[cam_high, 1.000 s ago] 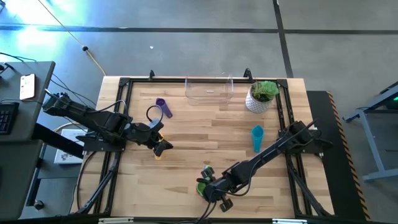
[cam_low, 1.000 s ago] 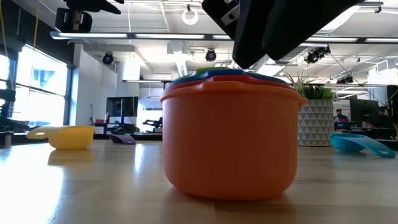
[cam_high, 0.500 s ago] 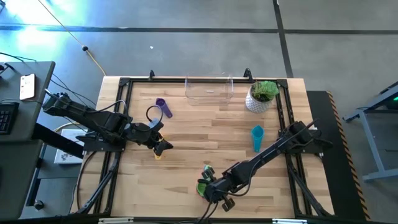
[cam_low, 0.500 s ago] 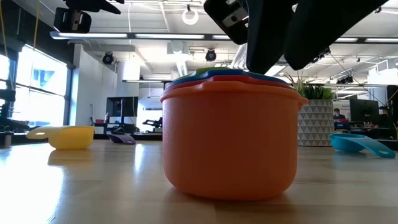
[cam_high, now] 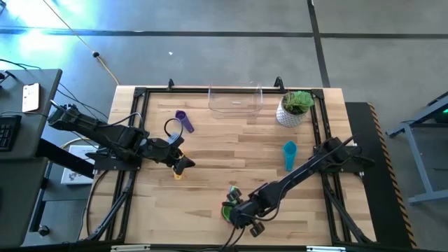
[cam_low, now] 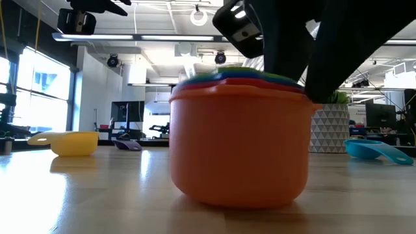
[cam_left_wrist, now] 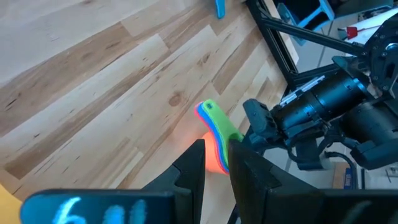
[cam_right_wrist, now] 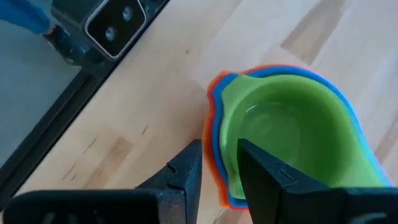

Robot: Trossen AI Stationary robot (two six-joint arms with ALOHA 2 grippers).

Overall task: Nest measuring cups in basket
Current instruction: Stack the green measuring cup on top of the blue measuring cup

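The nested stack [cam_right_wrist: 280, 137] shows green innermost, then blue and red rims, in an orange outer cup [cam_low: 237, 146]. A yellow cup [cam_low: 73, 142], a purple cup [cam_high: 183, 119] and a teal cup [cam_high: 289, 154] lie on the light wood-grain table [cam_high: 231, 150]. The basket [cam_high: 235, 101] is clear; the white pot [cam_high: 290, 115] holds a green plant. Both arms are dark.

The right arm [cam_high: 294, 178] hides most of the nested cup stack [cam_high: 229, 209] from above.

Nested measuring cups [cam_left_wrist: 214, 134] (green, blue, orange edges showing) sit on the wooden table [cam_left_wrist: 93, 81] beyond the left gripper [cam_left_wrist: 216, 163], whose fingers [cam_left_wrist: 189, 168] stand slightly apart
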